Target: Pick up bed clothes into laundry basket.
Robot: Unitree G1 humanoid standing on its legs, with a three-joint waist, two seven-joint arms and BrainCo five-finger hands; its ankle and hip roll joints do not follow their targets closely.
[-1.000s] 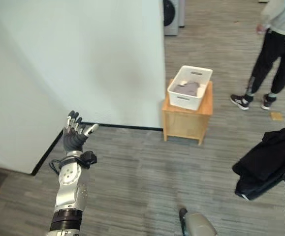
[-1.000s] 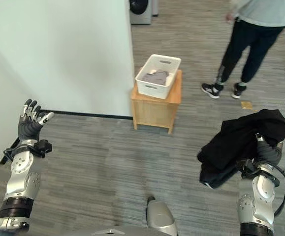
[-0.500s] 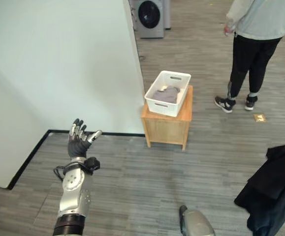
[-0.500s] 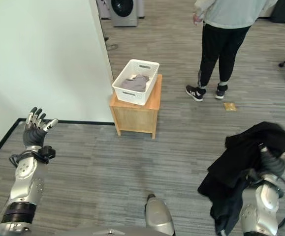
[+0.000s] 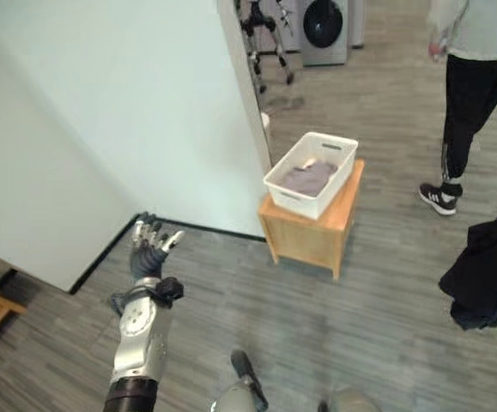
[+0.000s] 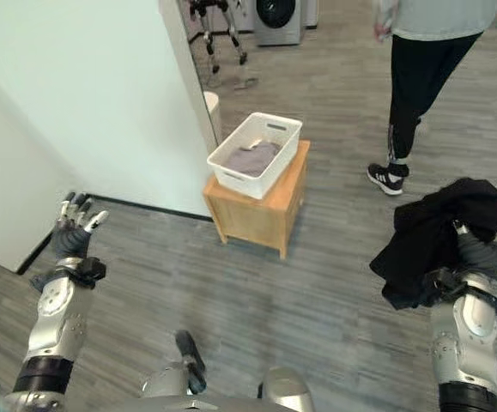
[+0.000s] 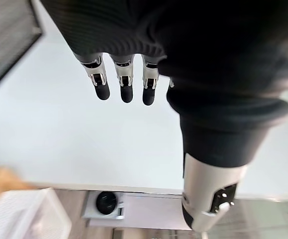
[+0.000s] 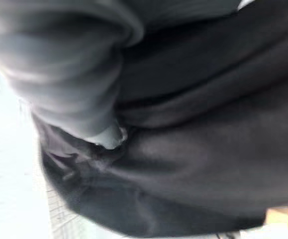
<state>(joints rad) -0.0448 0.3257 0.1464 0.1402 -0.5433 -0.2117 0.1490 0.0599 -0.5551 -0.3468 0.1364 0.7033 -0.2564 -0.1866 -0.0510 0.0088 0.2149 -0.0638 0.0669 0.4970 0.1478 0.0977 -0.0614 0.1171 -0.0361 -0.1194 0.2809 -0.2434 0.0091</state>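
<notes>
Right hand clutches black garment, frame right, well apart from white basket on wooden stand, centre | left hand spread, empty | grey cloth already in; drop-off pending

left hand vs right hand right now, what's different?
The left hand is raised with straight, spread fingers and holds nothing; the right hand carries a bundle of black clothing. The left hand is bare to view; the right hand is half buried in the cloth. Both are held out over the floor.

Silver-grey arms, dark ribbed wrist covers, dark-tipped silver robot hand fingers
</notes>
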